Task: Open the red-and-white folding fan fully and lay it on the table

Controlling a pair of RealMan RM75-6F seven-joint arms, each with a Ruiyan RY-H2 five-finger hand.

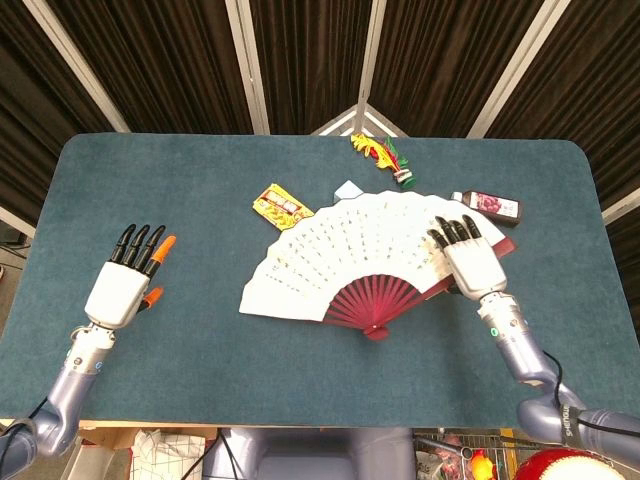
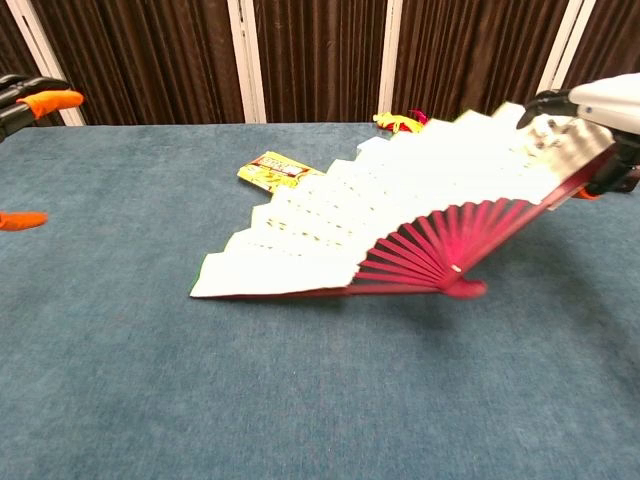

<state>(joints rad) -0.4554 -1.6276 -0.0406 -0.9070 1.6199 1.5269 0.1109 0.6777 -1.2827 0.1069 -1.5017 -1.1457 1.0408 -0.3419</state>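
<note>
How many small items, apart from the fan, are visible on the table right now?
4: yellow packet left of the fan, pale block at its top edge, feathered toy at the back, dark bottle right. Others may be hidden underneath.

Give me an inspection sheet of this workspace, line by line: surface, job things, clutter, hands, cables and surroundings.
Surface: blue table, carpet-like top.
Job's things: red-and-white fan spread wide; its left end lies on the table, its right end looks raised at the right hand.
Clutter: yellow packet, pale blue block partly hidden by the fan, dark bottle, colourful feathered toy.
Hands: right hand holds the fan's right edge; left hand open, apart from the fan.
Cables: black cable along the right arm.
Surroundings: dark curtains behind.
</note>
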